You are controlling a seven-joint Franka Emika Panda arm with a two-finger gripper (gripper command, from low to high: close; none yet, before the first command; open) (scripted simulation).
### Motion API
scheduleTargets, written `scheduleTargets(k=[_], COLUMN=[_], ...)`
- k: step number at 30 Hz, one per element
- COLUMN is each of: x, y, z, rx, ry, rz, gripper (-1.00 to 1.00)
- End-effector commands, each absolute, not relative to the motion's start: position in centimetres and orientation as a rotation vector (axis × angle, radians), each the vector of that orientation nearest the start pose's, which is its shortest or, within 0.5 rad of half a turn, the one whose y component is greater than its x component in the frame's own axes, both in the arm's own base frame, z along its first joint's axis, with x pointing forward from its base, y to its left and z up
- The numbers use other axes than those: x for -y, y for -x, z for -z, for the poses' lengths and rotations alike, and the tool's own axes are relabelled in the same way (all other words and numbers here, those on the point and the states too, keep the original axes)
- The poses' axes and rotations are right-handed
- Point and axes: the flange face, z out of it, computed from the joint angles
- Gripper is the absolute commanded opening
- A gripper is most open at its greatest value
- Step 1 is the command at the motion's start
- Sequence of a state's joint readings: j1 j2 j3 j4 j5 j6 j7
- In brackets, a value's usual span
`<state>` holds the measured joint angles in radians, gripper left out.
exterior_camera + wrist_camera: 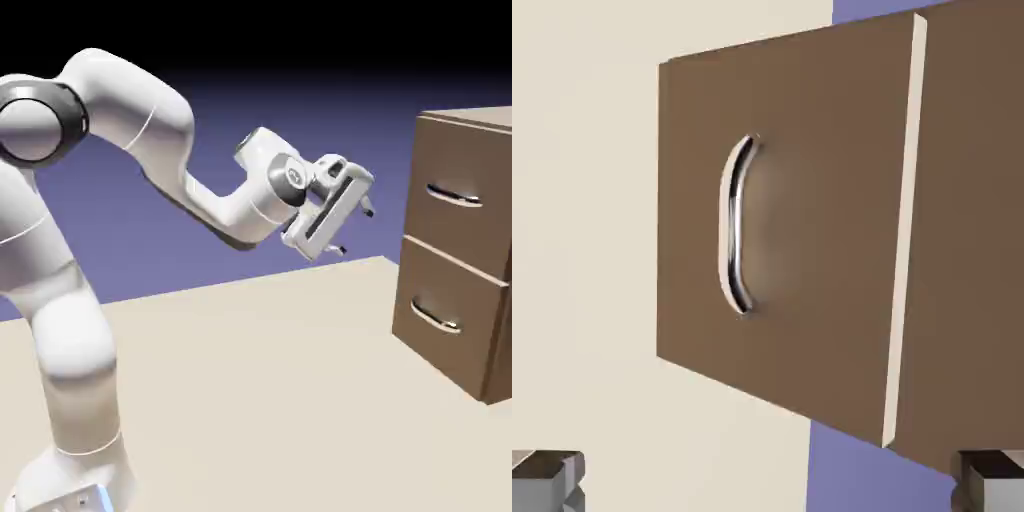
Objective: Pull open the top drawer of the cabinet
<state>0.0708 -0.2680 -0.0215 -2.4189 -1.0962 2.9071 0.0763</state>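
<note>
The tool [353,229] hangs with its jaws spread wide and empty above the tabletop [250,380], well short of the cabinet [497,250], whose shut top drawer [450,165] looks rigid and should slide if gripped across its slim, probably slippery silver handle [453,196].

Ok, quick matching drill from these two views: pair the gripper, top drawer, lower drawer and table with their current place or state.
Things:
1. gripper
2. top drawer
3. lower drawer
4. table

States:
A. beige surface that the cabinet stands on
B. shut, handle untouched, upper front
C. open, in the air, short of the cabinet
D. shut, nearest the tabletop

Pairs: 1-C, 2-B, 3-D, 4-A
</note>
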Motion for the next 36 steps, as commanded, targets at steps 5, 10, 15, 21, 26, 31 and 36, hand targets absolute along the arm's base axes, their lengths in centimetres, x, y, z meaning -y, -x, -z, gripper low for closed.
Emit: scheduleTargets(k=[5, 10, 15, 21, 26, 31, 36], x=[-8.3, -8.7, -8.8, -8.7, -8.5, -8.3, -8.2], y=[-49.5, -51.2, -53.0, -55.2, -57.2, -59.3, -61.5], z=[-47.0, -46.5, -46.1, -45.6, -45.3, -45.1, -45.0], rx=[-1.372, -1.564, -1.695, -1.774, -1.779, -1.731, -1.632], ry=[-1.829, -1.49, -1.14, -0.716, -0.366, -0.026, 0.301], rz=[-0.75, -0.586, -0.409, -0.183, 0.012, 0.211, 0.411], gripper=[0.0, 0.0, 0.0, 0.0, 0.0, 0.0, 0.0])
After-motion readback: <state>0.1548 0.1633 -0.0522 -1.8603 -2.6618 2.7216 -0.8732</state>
